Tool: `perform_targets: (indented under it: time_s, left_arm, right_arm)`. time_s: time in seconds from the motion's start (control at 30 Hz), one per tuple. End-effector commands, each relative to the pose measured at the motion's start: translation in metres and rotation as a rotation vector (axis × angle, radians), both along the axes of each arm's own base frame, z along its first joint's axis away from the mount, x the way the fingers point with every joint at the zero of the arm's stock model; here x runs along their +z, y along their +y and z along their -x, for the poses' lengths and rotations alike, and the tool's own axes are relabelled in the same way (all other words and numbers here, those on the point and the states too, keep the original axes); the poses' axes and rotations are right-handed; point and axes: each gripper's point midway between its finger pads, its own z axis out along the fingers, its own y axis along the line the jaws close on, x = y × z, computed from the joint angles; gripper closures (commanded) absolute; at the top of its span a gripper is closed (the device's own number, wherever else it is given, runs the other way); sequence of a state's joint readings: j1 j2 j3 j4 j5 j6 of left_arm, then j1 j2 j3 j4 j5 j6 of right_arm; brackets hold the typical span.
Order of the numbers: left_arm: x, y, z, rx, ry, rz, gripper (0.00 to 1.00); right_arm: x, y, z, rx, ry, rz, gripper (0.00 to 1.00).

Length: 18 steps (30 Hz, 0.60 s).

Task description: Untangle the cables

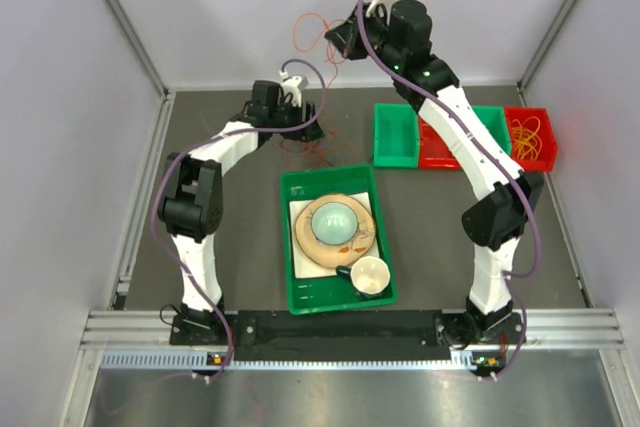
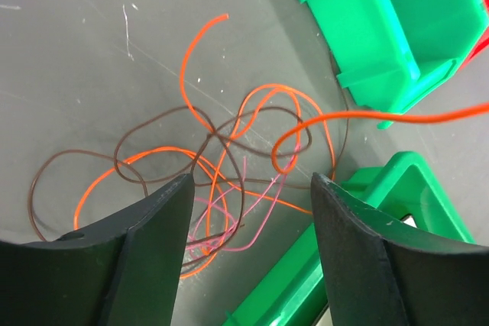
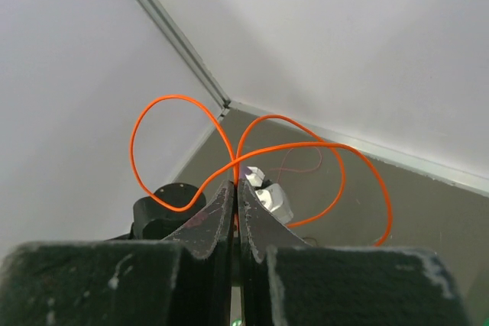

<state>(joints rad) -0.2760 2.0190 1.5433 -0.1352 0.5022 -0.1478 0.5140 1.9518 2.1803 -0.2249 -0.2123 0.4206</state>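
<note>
Nearest the arm bases, one green tray (image 1: 287, 247) sat on the dark bench (image 1: 235, 267), carrying one tan plate (image 1: 304, 239), one pale green bowl (image 1: 335, 219) and one white cup (image 1: 370, 275).

Just beyond the tray's far edge lay the cables (image 2: 218, 139), a loose tangle of hair-thin wires spread flat on the bench. They looped over and under each other in three colours: bright orange, dark brown and pink. The strands crossed too often for a sure count of each. The left pincer (image 2: 250, 185) hung directly above this heap with its jaws standing wide apart and nothing between them.

One orange cable (image 2: 397, 118) rose off the tangle and ran out of the left wrist view to the right. The right pincer (image 3: 235, 185), raised high toward the back wall, was clamped fully closed on the orange cable, which curled into two open loops above the fingertips. A fainter pink strand showed behind them.

At the far right stood a row of bins. It began with a green bin (image 1: 393, 137), and the right arm hid part of the row. The end red bin (image 1: 513, 132) held a heap of yellow-orange cables (image 1: 527, 137).
</note>
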Motion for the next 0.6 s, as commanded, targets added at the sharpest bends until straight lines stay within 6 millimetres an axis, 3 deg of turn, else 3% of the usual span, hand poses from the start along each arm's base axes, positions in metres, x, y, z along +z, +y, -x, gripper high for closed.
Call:
perform_targets:
  time_s: [0.0,0.4,0.5,0.53,0.57]
  left_arm:
    - [0.002,0.003,-0.009,-0.002,-0.036,-0.030,0.35]
    - [-0.019,0.002,-0.004,-0.022,0.018,-0.034,0.43]
    - [-0.021,-0.001,-0.007,-0.024,0.031,-0.032,0.61]
    - [-0.025,0.000,-0.006,-0.020,0.045,-0.038,0.75]
    - [-0.026,0.005,-0.010,0.012,0.043,-0.064,1.00]
  right_arm:
    - [0.037,-0.008,0.010,0.007,-0.074,-0.064,1.00]
    - [0.046,-0.019,0.008,0.000,-0.070,-0.115,1.00]
    - [0.050,-0.021,0.009,-0.003,-0.078,-0.124,1.00]
    - [0.052,-0.021,0.010,-0.004,-0.081,-0.126,1.00]
    - [0.054,-0.024,0.010,-0.010,-0.085,-0.126,1.00]
